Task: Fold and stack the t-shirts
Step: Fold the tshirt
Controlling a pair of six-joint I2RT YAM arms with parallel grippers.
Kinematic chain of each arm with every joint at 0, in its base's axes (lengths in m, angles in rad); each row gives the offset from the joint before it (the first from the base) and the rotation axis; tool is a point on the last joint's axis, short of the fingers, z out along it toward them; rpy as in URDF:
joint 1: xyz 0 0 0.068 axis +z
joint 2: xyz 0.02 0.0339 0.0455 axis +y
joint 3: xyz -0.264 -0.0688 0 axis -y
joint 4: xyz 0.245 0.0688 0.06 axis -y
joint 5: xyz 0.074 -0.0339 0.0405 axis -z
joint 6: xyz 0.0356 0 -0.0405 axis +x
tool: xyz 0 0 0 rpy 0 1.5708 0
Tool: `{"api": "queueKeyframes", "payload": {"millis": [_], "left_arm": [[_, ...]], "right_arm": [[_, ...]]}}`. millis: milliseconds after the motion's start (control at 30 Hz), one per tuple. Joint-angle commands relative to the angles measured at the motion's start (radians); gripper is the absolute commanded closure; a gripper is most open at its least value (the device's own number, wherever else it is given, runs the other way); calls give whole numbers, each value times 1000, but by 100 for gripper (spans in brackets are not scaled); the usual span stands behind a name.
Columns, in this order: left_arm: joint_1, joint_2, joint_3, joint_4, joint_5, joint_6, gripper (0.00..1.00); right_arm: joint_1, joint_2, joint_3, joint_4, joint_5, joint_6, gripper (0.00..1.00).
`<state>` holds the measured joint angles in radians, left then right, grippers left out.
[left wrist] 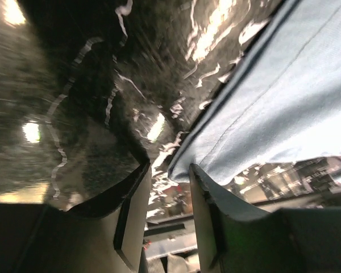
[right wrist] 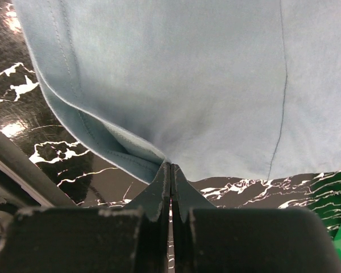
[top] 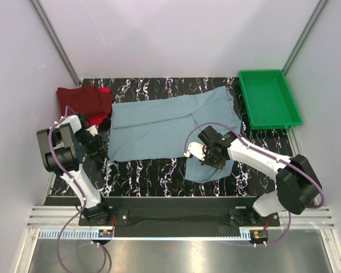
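Observation:
The large grey-blue t-shirt [top: 170,125] lies spread across the middle of the black marbled table. My right gripper [top: 211,161] is shut on its near right hem; in the right wrist view the jaws [right wrist: 171,168] pinch the cloth's folded edge [right wrist: 176,85]. My left gripper [top: 104,151] is at the shirt's near left corner. In the left wrist view it [left wrist: 169,177] is open, with the corner of the blue cloth [left wrist: 261,96] just past its fingertips and not clamped. The dark maroon shirt [top: 82,99] and the bright red one [top: 100,119] lie at the back left.
A green plastic tray [top: 241,91] stands at the back right, close to the shirt's far right corner. White walls close in the table on three sides. The arm bases sit on the black rail at the near edge.

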<state>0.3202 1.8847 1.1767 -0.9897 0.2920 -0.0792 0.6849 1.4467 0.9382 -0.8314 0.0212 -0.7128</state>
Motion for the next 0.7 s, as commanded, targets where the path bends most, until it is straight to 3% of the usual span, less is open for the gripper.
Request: {"api": "queueKeyframes", "payload": {"millis": [0,100,300,500,667], "left_arm": [[2,25,3,19,19,-10,61],[2,39,8,19,38,-10,68],[-4,21,6,11,62,-8,70],[-4,-12,-26,25,131,-11,100],[-6,-53,6,5,174,-2,100]], "right_arm": [[-16,-31,20,14,28,6,100],[-25,-31,27,17,33,6,100],[-38,-26,24,26,33,6,100],[-42,-22,19,41,29,6,100],[-54,-20,25,51,33,13,100]]}}
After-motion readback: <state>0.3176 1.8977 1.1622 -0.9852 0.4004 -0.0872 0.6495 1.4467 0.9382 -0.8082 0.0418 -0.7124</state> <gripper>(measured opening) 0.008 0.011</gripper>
